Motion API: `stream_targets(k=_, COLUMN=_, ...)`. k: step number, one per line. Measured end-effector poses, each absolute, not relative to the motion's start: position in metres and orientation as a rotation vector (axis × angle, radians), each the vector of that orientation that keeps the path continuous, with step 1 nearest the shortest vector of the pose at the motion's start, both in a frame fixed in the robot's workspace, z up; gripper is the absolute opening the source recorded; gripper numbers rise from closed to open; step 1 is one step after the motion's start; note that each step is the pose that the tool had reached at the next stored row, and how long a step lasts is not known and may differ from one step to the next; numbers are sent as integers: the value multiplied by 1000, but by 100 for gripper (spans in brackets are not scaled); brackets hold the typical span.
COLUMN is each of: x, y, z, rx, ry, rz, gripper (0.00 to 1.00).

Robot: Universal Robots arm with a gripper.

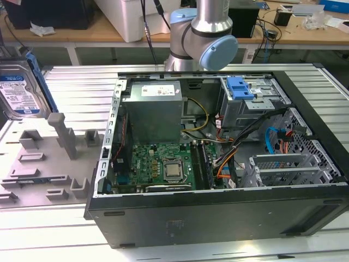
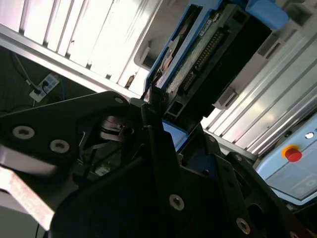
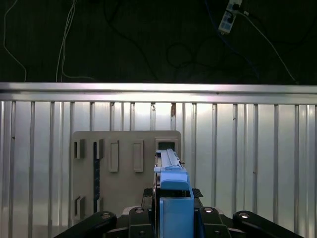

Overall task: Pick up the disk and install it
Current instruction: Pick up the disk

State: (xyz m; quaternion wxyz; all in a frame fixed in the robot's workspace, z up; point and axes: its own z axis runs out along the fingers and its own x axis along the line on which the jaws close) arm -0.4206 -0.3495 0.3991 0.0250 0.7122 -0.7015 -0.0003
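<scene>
1. The black tool (image 3: 173, 223) is clamped on the flat silver disk in a blue plastic frame (image 1: 19, 90), held on edge above the ribbed metal tabletop (image 1: 82, 87).
2. The open black computer case (image 1: 218, 215) lies well apart, toward the exterior view's right.

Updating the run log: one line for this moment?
end effector: shut on disk | disk: held above grey fixture plate, outside open computer case | install: not done

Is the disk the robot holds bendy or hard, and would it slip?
Probably hard and stiff: the disk looks like a flat metal slab, straight and upright between the fingers. Likely heavy for its size, being metal. Its smooth blue frame might slip a little if squeezed weakly.
</scene>
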Motion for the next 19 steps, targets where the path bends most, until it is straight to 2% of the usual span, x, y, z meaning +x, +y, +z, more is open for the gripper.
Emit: stream_targets(k=19, x=-421, y=-350, z=420, rx=2202, ry=-2169, rz=0, gripper=37)
